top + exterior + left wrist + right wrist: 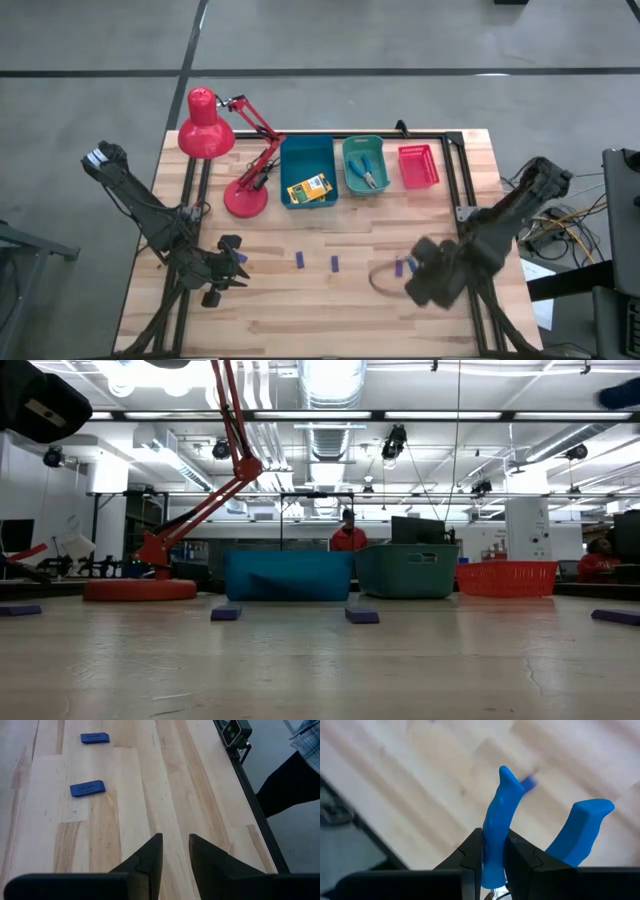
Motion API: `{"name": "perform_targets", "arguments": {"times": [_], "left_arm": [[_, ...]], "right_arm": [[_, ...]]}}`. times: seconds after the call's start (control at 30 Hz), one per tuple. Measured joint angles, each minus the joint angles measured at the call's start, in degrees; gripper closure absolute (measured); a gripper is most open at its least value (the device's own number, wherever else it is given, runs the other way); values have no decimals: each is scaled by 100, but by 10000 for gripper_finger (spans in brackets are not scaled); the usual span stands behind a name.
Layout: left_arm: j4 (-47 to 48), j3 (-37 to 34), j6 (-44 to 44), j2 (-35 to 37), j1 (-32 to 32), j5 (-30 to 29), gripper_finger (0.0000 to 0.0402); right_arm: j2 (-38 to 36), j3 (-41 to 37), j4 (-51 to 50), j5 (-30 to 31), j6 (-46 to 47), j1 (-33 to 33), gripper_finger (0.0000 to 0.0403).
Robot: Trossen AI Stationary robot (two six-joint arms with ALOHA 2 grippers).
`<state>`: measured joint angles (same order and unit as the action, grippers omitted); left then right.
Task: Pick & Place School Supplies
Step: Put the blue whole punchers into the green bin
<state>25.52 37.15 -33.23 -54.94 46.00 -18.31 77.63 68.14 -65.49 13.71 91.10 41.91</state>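
Right hand (493, 862) is clamped on one handle of your blue-handled metal scissor tool (500, 825), lifted at lower right of the high view. Carry it next, I'd judge, to the teal plastic bin (345, 150) at upper centre.

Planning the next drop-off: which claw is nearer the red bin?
Right. The right claw is in front of the red bin, slightly right of centre; the left claw sits far across the table.
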Motion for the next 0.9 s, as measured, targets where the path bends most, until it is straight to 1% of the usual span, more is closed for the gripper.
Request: {"name": "perform_targets", "arguments": {"times": [0.1,0.2,0.33,0.43,0.57,0.7,0.8,0.9], "left_arm": [[0,0,0,0,-1,1,303],[0,0,0,0,-1,0,303],[0,0,0,0,-2,0,303],[0,0,0,-1,0,0,303],[-1,0,0,0,-2,0,303],[-1,0,0,0,0,0,303],[0,0,0,-2,0,0,303],[0,0,0,-2,-2,0,303]], "right_arm": [[-387,0,-199,11,-522,-685,351],[-736,-2,-204,25,-1289,-1501,351],[-1058,-2,-84,16,-2261,-2758,351],[-1192,-2,160,-141,-3024,-3737,351],[-1158,-4,701,-736,-3987,-4917,351],[-910,-4,1142,-1100,-4521,-5880,351],[-622,-4,1329,-1295,-4829,-6424,351],[-229,-4,1559,-1420,-5146,-6822,351]]}}
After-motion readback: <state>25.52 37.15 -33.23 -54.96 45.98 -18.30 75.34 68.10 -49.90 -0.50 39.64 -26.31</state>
